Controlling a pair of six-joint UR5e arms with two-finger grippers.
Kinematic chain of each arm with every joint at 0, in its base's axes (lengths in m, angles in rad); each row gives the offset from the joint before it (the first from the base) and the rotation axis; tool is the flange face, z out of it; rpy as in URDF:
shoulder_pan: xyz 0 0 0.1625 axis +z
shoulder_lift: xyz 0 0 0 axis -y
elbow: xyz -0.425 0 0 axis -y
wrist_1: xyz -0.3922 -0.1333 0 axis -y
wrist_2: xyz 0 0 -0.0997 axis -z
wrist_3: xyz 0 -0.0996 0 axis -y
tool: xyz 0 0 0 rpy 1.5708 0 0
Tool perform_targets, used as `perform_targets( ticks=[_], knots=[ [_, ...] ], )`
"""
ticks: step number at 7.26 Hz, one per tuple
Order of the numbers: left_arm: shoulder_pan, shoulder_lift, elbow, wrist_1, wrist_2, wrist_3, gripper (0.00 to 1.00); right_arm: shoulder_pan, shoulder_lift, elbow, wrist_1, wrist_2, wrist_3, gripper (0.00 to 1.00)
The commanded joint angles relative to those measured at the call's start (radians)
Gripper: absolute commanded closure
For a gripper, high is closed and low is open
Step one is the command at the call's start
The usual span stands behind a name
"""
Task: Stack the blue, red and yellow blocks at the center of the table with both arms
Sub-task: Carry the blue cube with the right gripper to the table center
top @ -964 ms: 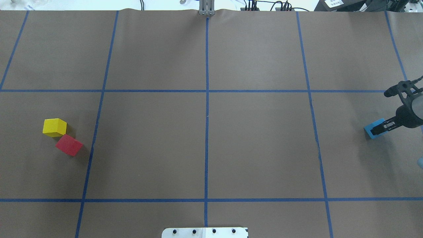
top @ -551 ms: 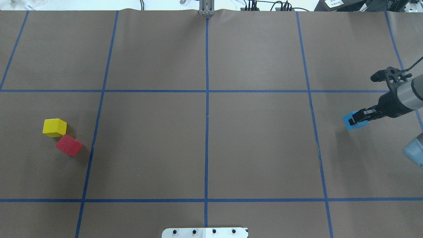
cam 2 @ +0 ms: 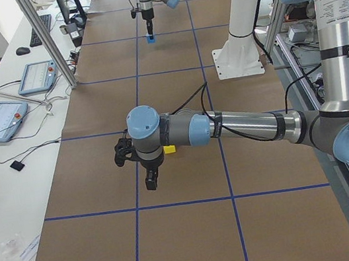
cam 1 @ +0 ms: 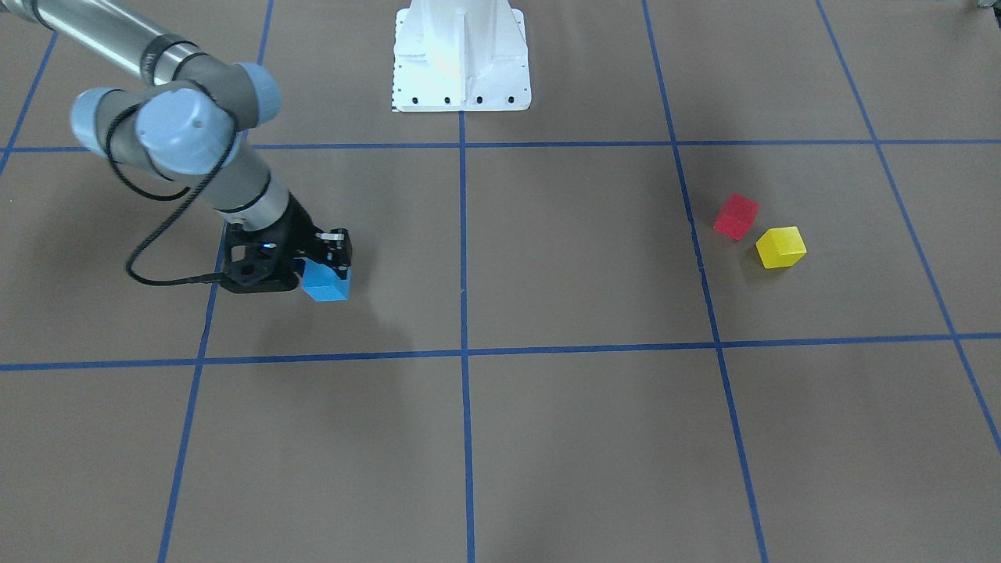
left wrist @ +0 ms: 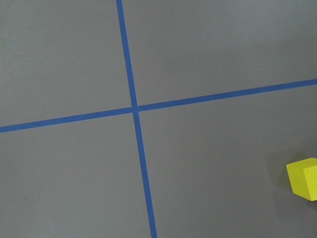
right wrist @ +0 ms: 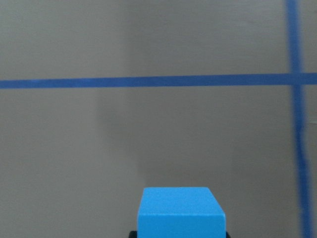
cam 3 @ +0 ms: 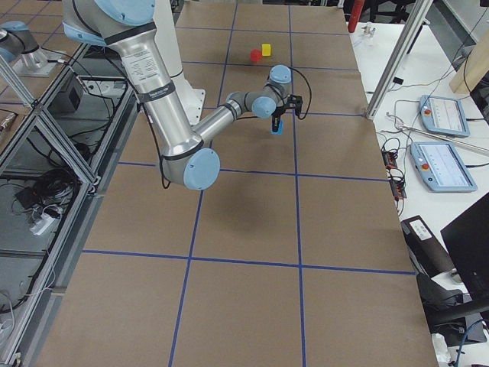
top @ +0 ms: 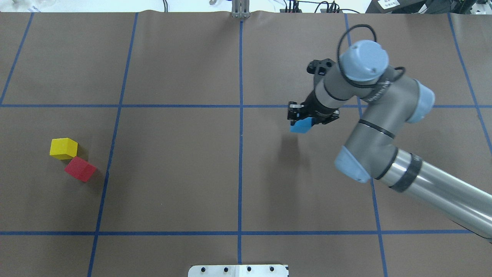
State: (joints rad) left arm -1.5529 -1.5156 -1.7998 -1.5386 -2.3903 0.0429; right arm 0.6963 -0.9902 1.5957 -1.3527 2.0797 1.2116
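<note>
Right gripper [top: 304,120] fingers were clamped on the blue block [top: 301,125], held off the surface [top: 173,173] just right of the centre line. The fingers were plainly visible in the front view. Red block [top: 80,169] and yellow block [top: 63,148] sat just beside each other, far left. Left gripper [cam 2: 150,178] showed only in the left-side view, so I cannot tell whether its fingers were apart or together. In the left wrist view the yellow block was cut off at the edge.

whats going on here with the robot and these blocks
The right gripper is shut on the blue block, held above the table a bit to the robot's right of centre. The red block and yellow block lie close together on the robot's left side, not stacked. The left gripper hangs near the yellow block.
</note>
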Motion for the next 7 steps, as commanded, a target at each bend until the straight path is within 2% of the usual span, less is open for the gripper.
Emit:
perform_targets(
  ticks=[1, 3, 6, 7],
  knots=[
    [0.001, 0.0, 0.0, 0.0, 0.0, -0.001, 0.0, -0.056, 0.216, -0.168, -0.054, -0.035, 0.123, 1.0],
    [0.001, 0.0, -0.001, 0.0, -0.001, -0.002, 0.0, -0.11, 0.275, -0.249, -0.019, -0.097, 0.186, 1.0],
    [0.001, 0.0, -0.001, 0.0, 0.0, -0.002, 0.0, -0.135, 0.274, -0.267, 0.012, -0.116, 0.224, 1.0],
    [0.001, 0.0, -0.003, 0.0, 0.0, -0.002, 0.0, -0.138, 0.274, -0.267, 0.012, -0.116, 0.224, 0.92]
  ],
)
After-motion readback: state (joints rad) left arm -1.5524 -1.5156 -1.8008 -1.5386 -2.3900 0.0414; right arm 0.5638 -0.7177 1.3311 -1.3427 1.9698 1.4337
